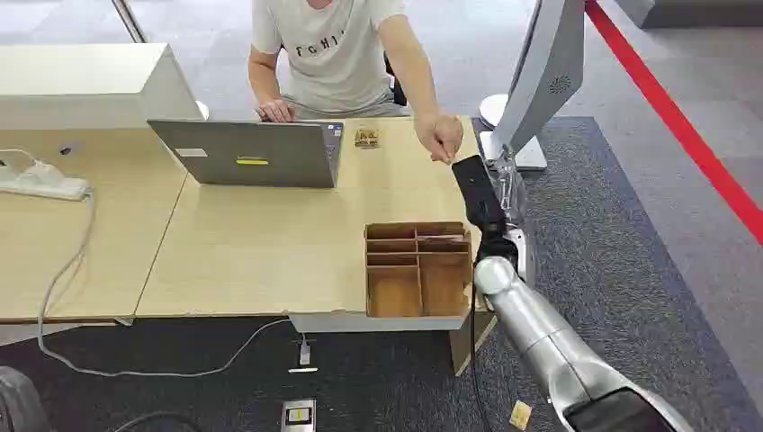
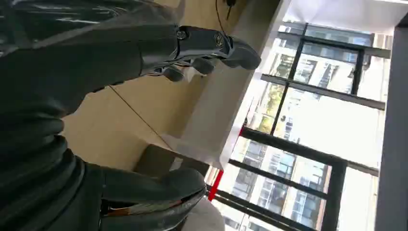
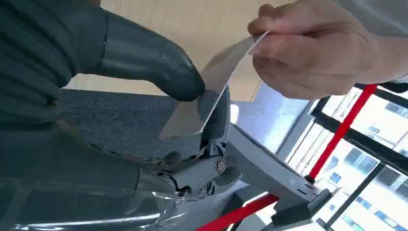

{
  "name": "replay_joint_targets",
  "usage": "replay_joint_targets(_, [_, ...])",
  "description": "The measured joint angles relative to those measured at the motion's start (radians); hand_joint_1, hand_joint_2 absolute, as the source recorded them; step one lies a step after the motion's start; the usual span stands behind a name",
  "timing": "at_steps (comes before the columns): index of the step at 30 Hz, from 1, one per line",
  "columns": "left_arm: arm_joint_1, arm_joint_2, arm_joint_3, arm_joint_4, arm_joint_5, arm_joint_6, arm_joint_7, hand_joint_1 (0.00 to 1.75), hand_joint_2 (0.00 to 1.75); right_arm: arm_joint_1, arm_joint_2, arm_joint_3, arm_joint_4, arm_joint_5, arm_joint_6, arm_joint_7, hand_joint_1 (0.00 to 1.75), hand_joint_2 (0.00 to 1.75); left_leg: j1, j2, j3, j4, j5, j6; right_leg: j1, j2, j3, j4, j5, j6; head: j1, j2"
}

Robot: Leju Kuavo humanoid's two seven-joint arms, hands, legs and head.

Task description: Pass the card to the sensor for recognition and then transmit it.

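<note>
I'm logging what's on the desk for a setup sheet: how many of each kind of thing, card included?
Laptop: 1
Wooden compartment organiser: 1
Power strip: 1
Small brown item beside the laptop: 1
Card, held between the right hand and a person's hand: 1
Total: 5

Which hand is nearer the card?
Right. The right hand pinches the card, which a person's hand also grips; the left hand holds nothing, by a table.

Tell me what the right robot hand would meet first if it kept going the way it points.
Likely the person's hand, which already pinches the far end of the card that the right robot hand holds; depth is unclear.
</note>
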Motion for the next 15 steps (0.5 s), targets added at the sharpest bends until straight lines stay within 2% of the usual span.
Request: replay_joint_targets(15, [-0.007, 0.003, 0.019, 0.0, -0.008, -0.017, 0.0, 0.0, 1.75, 0.039, -0.026, 0.0, -0.051, 0.029, -0.006, 0.012, 1.75, 1.75, 0.0, 0.0, 0.0, 0.0, 0.0, 0.0, 0.0, 0.0, 0.0, 0.0, 0.0, 0.0, 0.0, 0.0])
